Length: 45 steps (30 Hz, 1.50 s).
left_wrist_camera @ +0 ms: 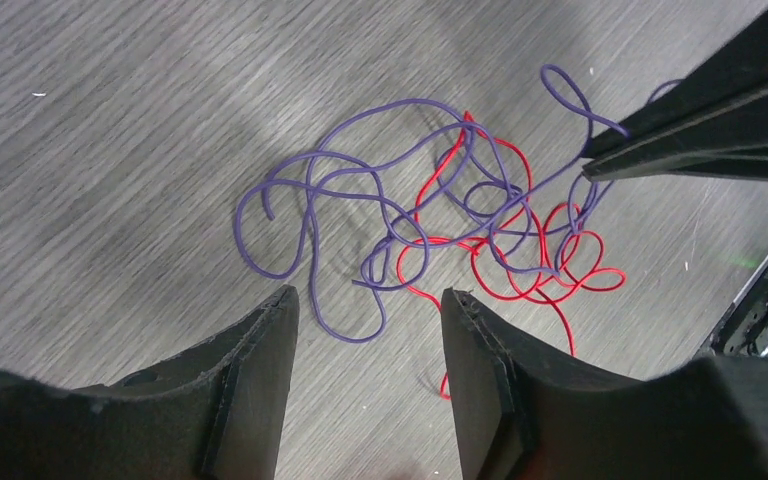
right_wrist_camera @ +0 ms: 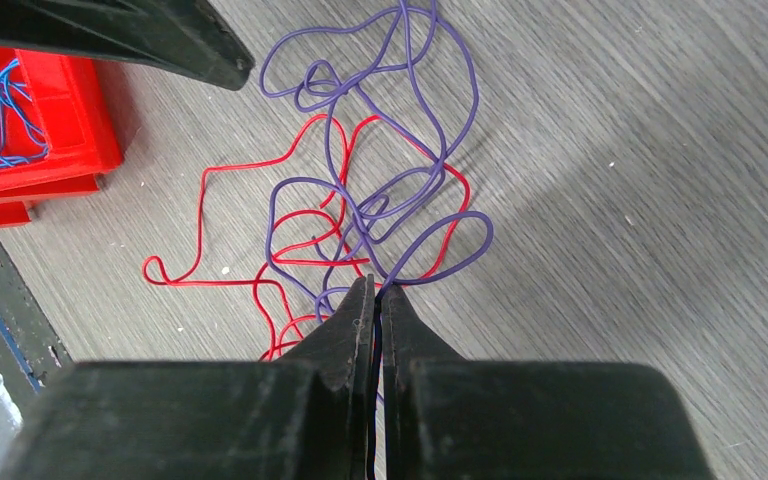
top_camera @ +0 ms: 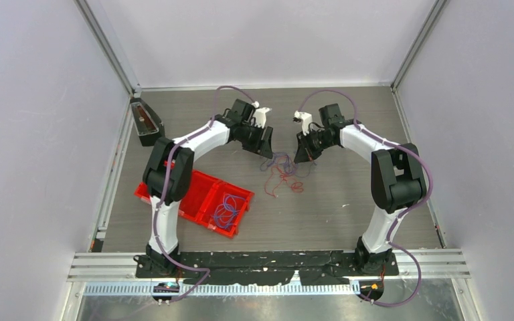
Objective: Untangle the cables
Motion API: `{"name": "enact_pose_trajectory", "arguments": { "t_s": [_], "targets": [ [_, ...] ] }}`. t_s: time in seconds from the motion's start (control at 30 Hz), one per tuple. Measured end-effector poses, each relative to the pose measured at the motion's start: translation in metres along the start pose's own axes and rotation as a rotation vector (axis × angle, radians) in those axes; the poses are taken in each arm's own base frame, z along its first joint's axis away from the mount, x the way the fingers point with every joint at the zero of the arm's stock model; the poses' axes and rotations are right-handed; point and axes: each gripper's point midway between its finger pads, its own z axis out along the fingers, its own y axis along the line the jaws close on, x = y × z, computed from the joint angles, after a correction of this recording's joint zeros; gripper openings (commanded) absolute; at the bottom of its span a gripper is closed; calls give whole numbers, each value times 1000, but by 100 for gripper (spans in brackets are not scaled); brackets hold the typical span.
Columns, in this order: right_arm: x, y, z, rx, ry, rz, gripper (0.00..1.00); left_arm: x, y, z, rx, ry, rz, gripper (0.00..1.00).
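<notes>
A thin purple cable (left_wrist_camera: 312, 260) and a thin red cable (left_wrist_camera: 572, 292) lie tangled on the grey table, mid-table in the top view (top_camera: 283, 165). My left gripper (left_wrist_camera: 370, 297) is open and empty, hovering just left of the tangle with purple loops between and ahead of its tips (top_camera: 265, 143). My right gripper (right_wrist_camera: 375, 286) is shut on a strand of the purple cable (right_wrist_camera: 475, 95) at the tangle's right edge (top_camera: 302, 156). The red cable (right_wrist_camera: 205, 283) runs under and through the purple loops. More blue and purple cables (top_camera: 226, 208) lie in a red bin.
The red bin (top_camera: 204, 190) sits at the left front, under the left arm's elbow; it also shows in the right wrist view (right_wrist_camera: 70, 130). A black box (top_camera: 146, 124) stands at the back left by the wall. Frame rails line the table edges.
</notes>
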Motion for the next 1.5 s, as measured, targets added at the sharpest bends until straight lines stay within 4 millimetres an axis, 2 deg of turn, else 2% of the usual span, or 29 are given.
{"name": "enact_pose_trajectory", "arguments": {
  "t_s": [0.23, 0.37, 0.43, 0.53, 0.73, 0.87, 1.0, 1.2, 1.27, 1.37, 1.43, 1.5],
  "targets": [
    [0, 0, 0, 0, 1, 2, 5, 2, 3, 16, -21, 24, -80, 55],
    [0, 1, 0, -1, 2, 3, 5, 6, 9, 24, -36, 36, -122, 50],
    [0, 1, 0, -1, 1, 5, 5, 10, 11, 30, -39, 48, -142, 45],
    [0, 1, 0, -2, 2, 5, 6, 17, 12, 39, -29, 66, -171, 31],
    [2, 0, 1, 4, 6, 6, 5, 17, 12, 42, -22, 65, -173, 15],
    [7, -1, 1, 13, 20, 11, 5, 15, 15, 42, -35, 56, -169, 18],
    [10, -2, 1, 16, 32, 18, 5, 14, 17, 42, -45, 52, -166, 0],
    [16, -3, 0, 25, 55, 22, 5, 1, 15, 39, -28, 19, -156, 0],
    [20, -5, -2, 34, 70, 22, 6, 0, 15, 33, -22, 11, -153, 0],
    [28, -13, -7, 64, 101, 20, 5, -5, 14, 6, -29, -27, -129, 0],
    [35, -21, -12, 93, 122, 22, 5, -22, 11, -28, -43, -95, -96, 0],
    [40, -29, -17, 121, 139, 27, 5, -50, 5, -69, -54, -193, -58, 0]
  ]
}}
